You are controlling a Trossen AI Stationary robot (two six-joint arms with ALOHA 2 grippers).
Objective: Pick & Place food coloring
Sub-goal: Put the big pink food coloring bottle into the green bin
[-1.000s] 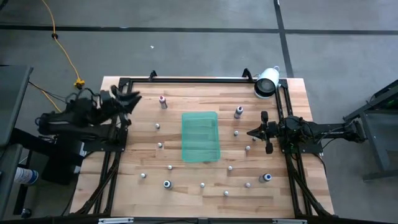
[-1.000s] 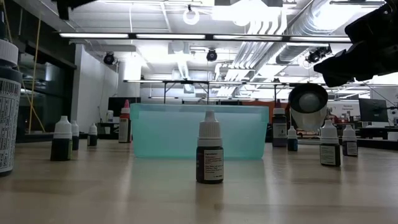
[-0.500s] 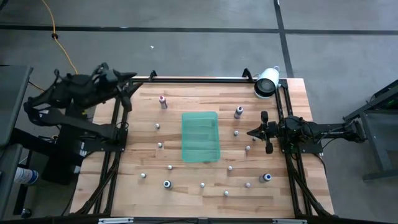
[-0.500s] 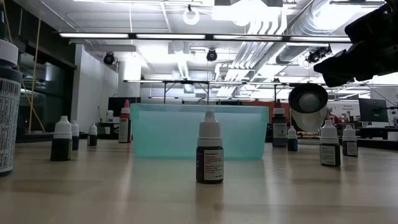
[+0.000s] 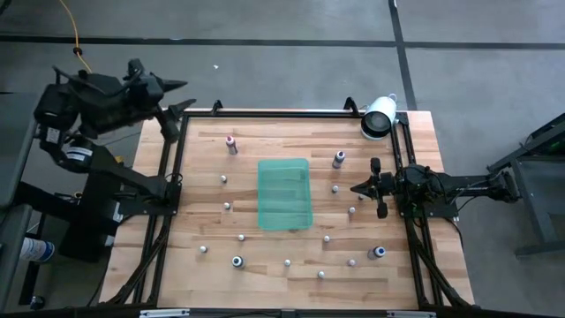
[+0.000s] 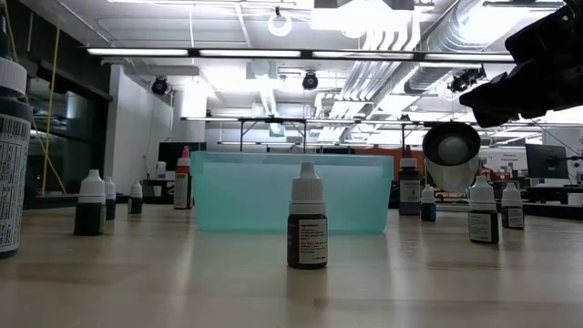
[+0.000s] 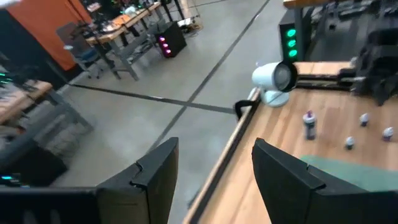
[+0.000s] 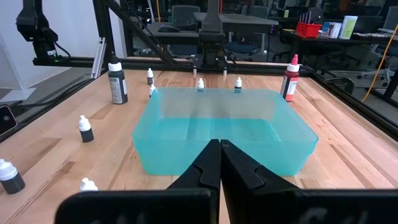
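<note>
left gripper [image 5: 181, 95] raised over the far-left corner of the light wooden table [image 5: 265, 265], fingers spread apart with nothing between them; its wrist camera looks past the table edge toward a white cylindrical camera-like unit [image 7: 274, 79] at the far-right corner. right gripper [image 5: 356, 188] hangs low at the right side of the table, fingers pressed together and empty, pointing at the translucent green rectangular plastic tray [image 5: 284, 193] in the middle. the tray appears empty, judging by the overhead and right wrist views. food coloring: tiny bottles scattered upright all round the tray, none in it and none held. a greyish bottle with a pink top [image 5: 231, 144] stands near the far-left part of the table, the closest bottle to the left gripper; a dark-capped bottle [image 5: 338, 159] stands to the tray's far right; a blue-topped bottle [image 5: 379, 252] sits near the near-right edge; small whitish bottles [image 5: 226, 206] dot the remaining surface. judgement: task is at the very start, the approach step for a first pick; nothing placed yet. next move likely calls for the left arm to swing in over the table, come down over the pink-topped bottle with fingers straddling its body, then close. risk: bottles are narrow and tall, so an off-centre descent could tip one.
</note>
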